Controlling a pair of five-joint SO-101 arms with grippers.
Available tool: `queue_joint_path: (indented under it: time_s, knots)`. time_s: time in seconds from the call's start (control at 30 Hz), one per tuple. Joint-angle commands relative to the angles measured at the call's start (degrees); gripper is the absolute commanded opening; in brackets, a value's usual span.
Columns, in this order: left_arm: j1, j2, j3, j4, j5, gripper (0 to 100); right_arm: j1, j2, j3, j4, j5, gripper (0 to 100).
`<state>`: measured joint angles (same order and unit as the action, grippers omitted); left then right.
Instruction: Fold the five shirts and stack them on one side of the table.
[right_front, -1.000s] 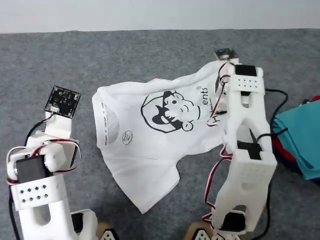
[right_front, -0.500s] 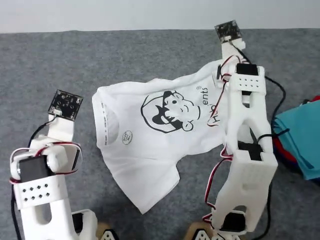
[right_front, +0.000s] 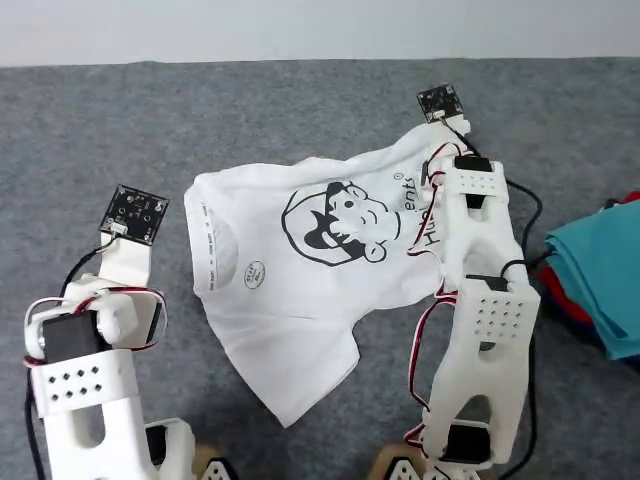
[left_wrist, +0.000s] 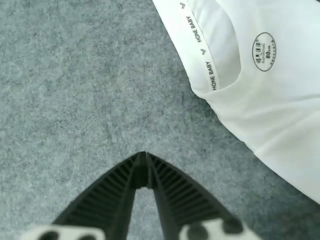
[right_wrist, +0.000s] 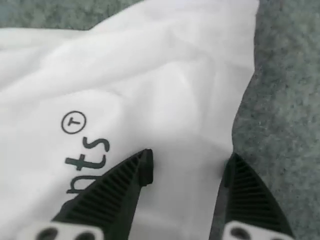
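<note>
A white shirt (right_front: 300, 270) with a black cartoon print lies spread out on the grey table, its collar (left_wrist: 205, 60) toward the left arm (right_front: 85, 340). My left gripper (left_wrist: 145, 161) is shut with nothing in it, well above bare carpet a short way from the collar. My right gripper (right_wrist: 190, 167) is open and straddles the shirt's far right edge (right_wrist: 240, 100); one finger (right_wrist: 142, 167) is over the cloth by the printed letters, the other (right_wrist: 235, 172) at the border. The right arm (right_front: 480, 260) lies along the shirt's right side.
A pile of teal and red shirts (right_front: 600, 280) sits at the table's right edge, close to the right arm. Bare grey carpet (right_front: 300, 110) stretches behind the white shirt and between the left arm and the collar.
The right arm's wrist swung out past the shirt's far corner, then came back a little to the left over its edge. The left arm edged slightly toward the shirt.
</note>
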<state>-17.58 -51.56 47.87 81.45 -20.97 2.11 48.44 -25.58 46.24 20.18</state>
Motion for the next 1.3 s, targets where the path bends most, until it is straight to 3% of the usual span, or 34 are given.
queue_joint_path:
  time_s: [0.0, 0.13, 0.4, 0.67, 0.97, 1.1, 1.27]
  knots:
    - [-0.4, -1.1, -0.2, -1.0, -0.2, 0, -0.3, 0.6, -2.1, 1.5, 4.1, 13.5]
    - [-0.4, -1.1, -0.2, -1.0, -0.2, 0, -1.2, -0.2, -2.1, 2.3, 10.1, 0.2]
    - [-0.3, -1.1, -0.3, -1.0, -0.2, 0, -5.1, -13.5, -2.1, 10.3, 11.3, 0.9]
    - [-0.1, -1.1, -0.6, -1.0, -0.2, 0, -12.9, -29.5, -2.0, 30.2, 11.5, 0.9]
    - [-0.3, -1.1, -0.7, -1.0, -0.2, 0, -12.0, -34.8, -1.5, 56.8, 14.2, 0.9]
    - [0.0, -1.1, -1.3, 0.5, -0.2, 0, -10.0, -37.4, 9.5, 56.4, 19.5, 0.9]
    - [0.0, -1.1, -2.2, 1.6, -0.2, 0, -15.3, -41.1, 25.7, 55.3, 22.3, 0.9]
